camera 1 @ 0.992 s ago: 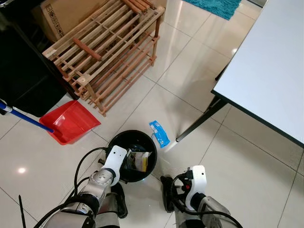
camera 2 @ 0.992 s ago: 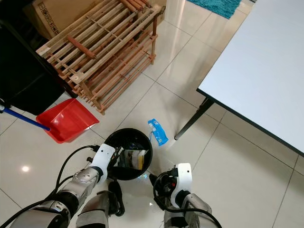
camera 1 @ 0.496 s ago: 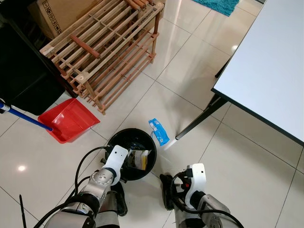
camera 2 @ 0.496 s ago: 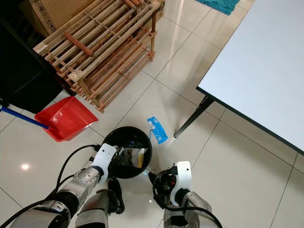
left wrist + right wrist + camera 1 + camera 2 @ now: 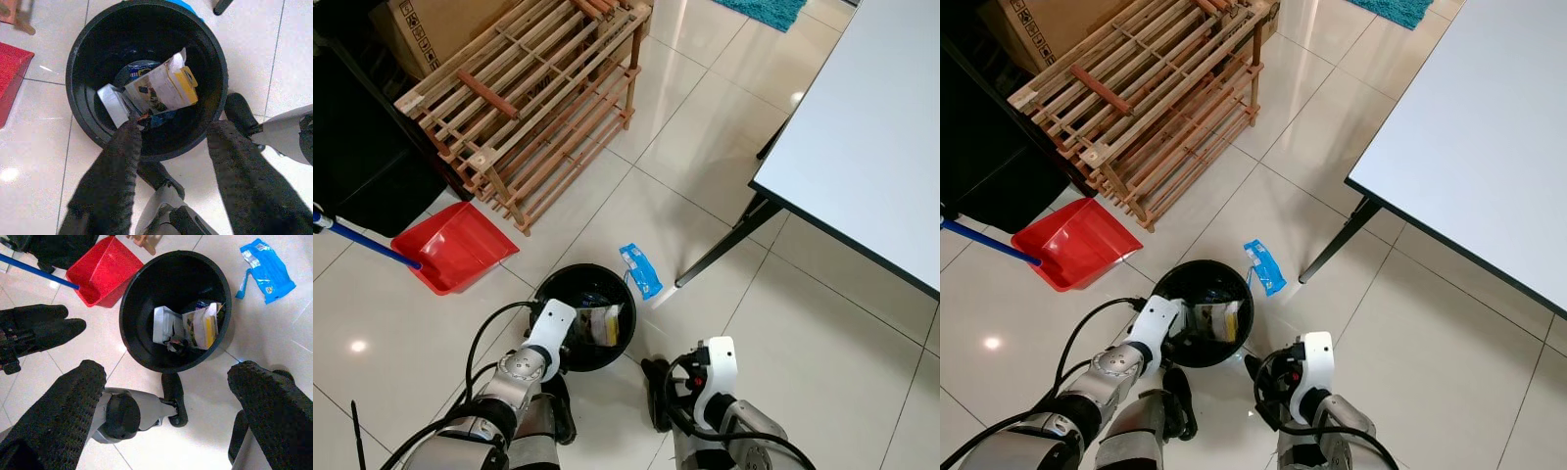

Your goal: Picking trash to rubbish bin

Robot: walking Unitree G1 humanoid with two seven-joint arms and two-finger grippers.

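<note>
**Hovering at the bin, blue wrapper on the tiles**

Hanging low at the near rim of the black rubbish bin (image 5: 583, 315), the left gripper (image 5: 171, 142) has its two black fingers spread apart with nothing between them. Beyond the fingertips, the bin holds a white-and-yellow carton (image 5: 164, 88) leaning on a grey packet (image 5: 113, 103). The right gripper (image 5: 161, 377) hangs just beside the bin too, fingers wide apart and empty.

Out on the floor, a blue wrapper (image 5: 641, 271) lies flat just beside the bin's far-right rim. Its long axis runs diagonally, one end pointing toward the wooden rack (image 5: 529, 98), the other toward the robot's right.

Glossy white tiles (image 5: 705, 157) cover the room. A red dustpan (image 5: 455, 245) with a blue handle sits left of the bin, the slatted rack behind it, a cardboard box (image 5: 435, 24) beyond. A white table (image 5: 871, 137) on black legs fills the right.
</note>
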